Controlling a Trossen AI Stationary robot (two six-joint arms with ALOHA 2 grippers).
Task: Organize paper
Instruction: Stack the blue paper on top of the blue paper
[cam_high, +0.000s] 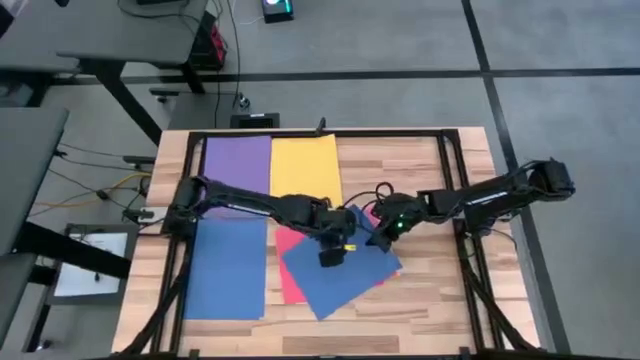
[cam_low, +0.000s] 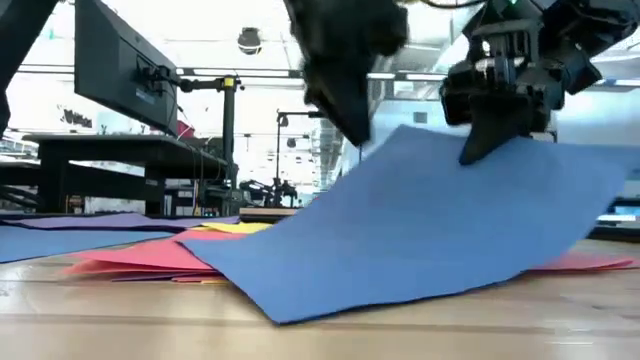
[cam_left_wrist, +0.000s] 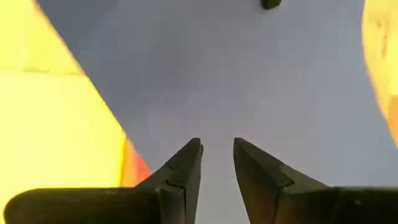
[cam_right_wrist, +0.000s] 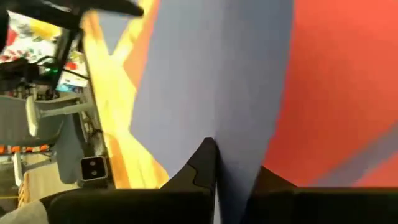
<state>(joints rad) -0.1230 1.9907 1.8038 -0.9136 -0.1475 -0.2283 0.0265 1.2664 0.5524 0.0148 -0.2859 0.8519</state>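
Paper (cam_low: 420, 230) — thin blue sheet, bowed — pinched by right hand (cam_right_wrist: 230, 165); left hand (cam_left_wrist: 217, 158) apart.

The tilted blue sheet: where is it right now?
In the high view, the tilted blue sheet lies at table centre over the red-pink sheet, its far edge lifted by the right tool.

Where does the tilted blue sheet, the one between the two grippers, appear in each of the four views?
High view: tilted blue sheet at lower centre.
Low view: it fills the middle, its far edge raised.
Left wrist view: the grey-blue area ahead of the fingers.
Right wrist view: the blue band, its edge between the fingers.
Shared landmark: the red-pink sheet under it.
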